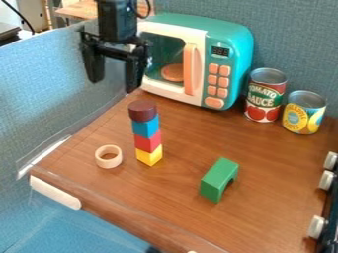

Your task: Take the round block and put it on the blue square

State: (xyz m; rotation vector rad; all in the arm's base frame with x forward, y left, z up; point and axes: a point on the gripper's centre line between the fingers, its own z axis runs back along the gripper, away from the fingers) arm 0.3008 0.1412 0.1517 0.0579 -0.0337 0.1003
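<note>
The gripper (115, 69) has its jaws wide apart, with nothing between them. Below them and a little to the view's right, the round block (143, 110) already sits upon the blue square (146, 127); probably only moving away remains.

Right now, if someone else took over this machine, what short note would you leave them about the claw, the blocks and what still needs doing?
Gripper: open, nothing between its fingers, up in front of the toy microwave's left side.
Job's things: the round block, dark brown, sits on the blue block, which tops the red and yellow blocks.
Done: the round block is on the blue one and the gripper is off it.
Left: nothing more to place, as far as I can judge; just avoid bumping the tower, since it is tall and narrow and could probably topple.
</note>
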